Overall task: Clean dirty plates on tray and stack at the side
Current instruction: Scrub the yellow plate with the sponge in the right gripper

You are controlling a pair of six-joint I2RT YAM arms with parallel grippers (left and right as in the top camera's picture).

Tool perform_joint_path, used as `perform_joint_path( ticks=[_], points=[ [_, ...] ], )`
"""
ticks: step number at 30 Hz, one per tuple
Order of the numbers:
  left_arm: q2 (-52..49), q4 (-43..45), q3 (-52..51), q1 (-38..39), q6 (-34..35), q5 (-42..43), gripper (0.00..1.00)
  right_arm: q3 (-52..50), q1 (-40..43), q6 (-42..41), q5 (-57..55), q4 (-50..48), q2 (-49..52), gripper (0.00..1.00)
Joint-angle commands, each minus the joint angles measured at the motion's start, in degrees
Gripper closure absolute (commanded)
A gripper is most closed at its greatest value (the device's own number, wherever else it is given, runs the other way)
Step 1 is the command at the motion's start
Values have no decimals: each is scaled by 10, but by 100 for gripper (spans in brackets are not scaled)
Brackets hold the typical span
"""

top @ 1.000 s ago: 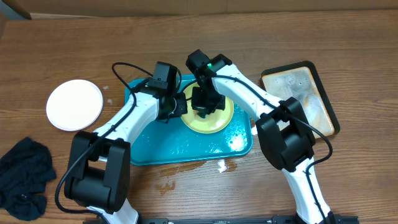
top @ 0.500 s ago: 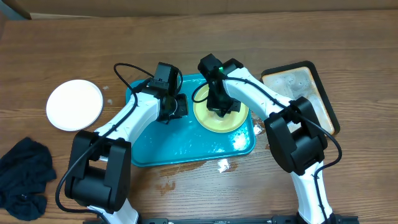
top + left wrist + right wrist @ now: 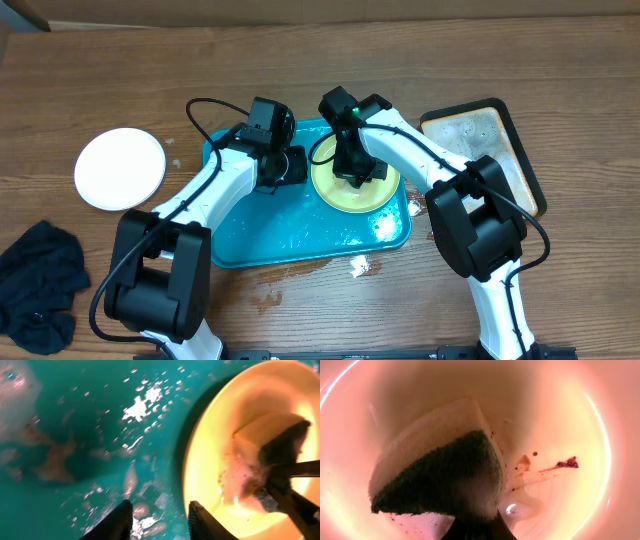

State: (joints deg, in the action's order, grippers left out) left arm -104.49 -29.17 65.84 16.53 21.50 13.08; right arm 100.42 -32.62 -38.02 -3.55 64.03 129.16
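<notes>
A pale yellow-green plate lies at the right end of the turquoise tray. My right gripper is shut on a green-and-yellow sponge and presses it on that plate, beside a dark red smear. My left gripper is open and empty over the wet tray floor, just left of the plate's rim; its fingers straddle bare tray. A clean white plate lies on the table to the left. A third plate is not in view.
A black-rimmed soapy tray stands at the right. A dark cloth lies at the front left. Water is spilt on the table in front of the turquoise tray.
The yellow-green plate and my right gripper shifted right on the tray a second ago and have held still since. My left gripper has edged slightly right toward the plate.
</notes>
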Motion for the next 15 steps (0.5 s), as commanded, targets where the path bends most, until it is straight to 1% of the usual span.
perform_joint_path(
  ticks=[1,3,5,11,12,13,15],
  points=[
    [-34,12,10,7,-12,42,64,-29,9,3,-13,-3,28,96],
    [-54,18,10,10,-11,57,63,-29,9,3,-13,-3,28,96],
    [-75,23,10,14,-11,74,60,-29,9,3,-12,-3,28,96],
    [-108,42,10,30,-11,87,64,-29,9,5,-8,-4,28,96],
    [-108,46,10,32,-11,87,67,-29,9,5,-8,-4,28,96],
    [-108,50,10,34,-11,87,73,-29,9,5,-7,-4,28,96],
    [-108,52,10,36,-7,86,96,-29,9,5,-6,-3,28,96]
  ],
)
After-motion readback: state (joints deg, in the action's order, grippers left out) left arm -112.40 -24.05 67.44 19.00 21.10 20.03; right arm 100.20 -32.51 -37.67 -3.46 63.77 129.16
